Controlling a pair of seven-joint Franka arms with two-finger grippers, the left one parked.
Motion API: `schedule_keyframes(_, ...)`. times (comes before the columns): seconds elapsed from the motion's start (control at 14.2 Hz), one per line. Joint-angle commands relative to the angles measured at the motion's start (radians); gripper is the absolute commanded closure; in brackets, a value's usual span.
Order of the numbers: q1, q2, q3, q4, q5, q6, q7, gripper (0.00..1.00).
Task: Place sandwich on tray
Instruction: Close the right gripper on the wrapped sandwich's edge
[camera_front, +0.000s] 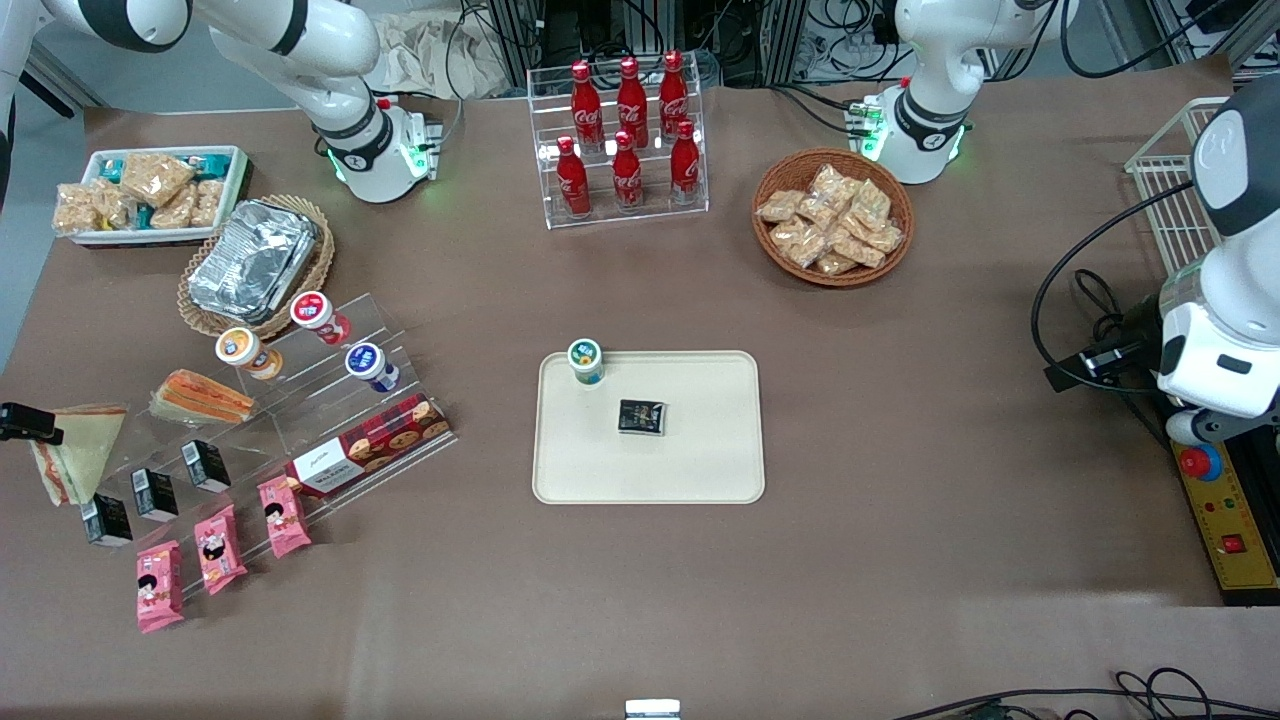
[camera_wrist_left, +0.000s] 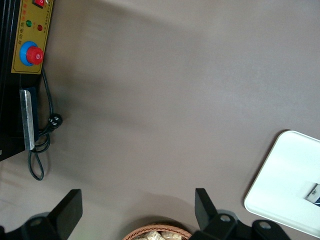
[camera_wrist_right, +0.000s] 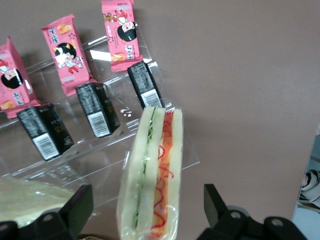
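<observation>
Pink snack packs (camera_front: 215, 549) with a cartoon face sit closest to the front camera, lined up at the low edge of a clear acrylic stepped display (camera_front: 300, 420) at the working arm's end of the table. One step up are three small black cartons (camera_front: 152, 493), then a red cookie box (camera_front: 368, 445), little round tubs and a flatter sandwich with orange layers (camera_front: 203, 397).

From the front you barely see the gripper (camera_front: 28, 423), just a black bit at the frame edge, right by the top of the big triangular sandwich in clear wrap (camera_front: 78, 450) beside the display. The wrist camera is way more useful: the gripper (camera_wrist_right: 150, 210) has its fingers (camera_wrist_right: 77, 207) spread wide, one on each side of the sandwich (camera_wrist_right: 152, 185), not touching it. You're looking at the wedge edge-on, pale bread with green and red-and-white filling down the middle. Same view shows the pink packs (camera_wrist_right: 65, 52) and black cartons (camera_wrist_right: 97, 109) up close.

Flat cream-beige rectangular tray (camera_front: 650, 427) is mid-table, well apart from the sandwich. On it: a small round tub with a green lid (camera_front: 586, 361) near one corner and a small dark packet (camera_front: 641, 416) around the middle.

Other containers: a white bin of snack packs (camera_front: 150, 195), a wicker basket holding a foil tray (camera_front: 255, 262), a round wicker basket full of wrapped snacks (camera_front: 832, 217), and a clear rack of red cola bottles (camera_front: 628, 130).

Working arm comes in from the frame edge, so its pose is mostly out of sight.
</observation>
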Motion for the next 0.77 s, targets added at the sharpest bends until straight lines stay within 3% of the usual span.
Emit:
schedule_keyframes(0.0,-0.027,0.033,0.002,0.025,0.043,0.009,-0.039,0.02)
schedule_keyframes(0.21,-0.036,0.054,0.002,-0.011,0.103,0.017,-0.052,0.02)
schedule_keyframes(0.42,-0.036,0.058,0.002,-0.027,0.104,0.017,-0.05,0.05)
schedule_keyframes(0.49,-0.036,0.056,0.002,-0.04,0.112,0.017,-0.05,0.12)
schedule_keyframes(0.56,-0.036,0.054,0.002,-0.041,0.113,0.009,-0.05,0.28)
schedule_keyframes(0.7,-0.032,0.047,0.002,-0.035,0.113,-0.005,-0.049,0.46)
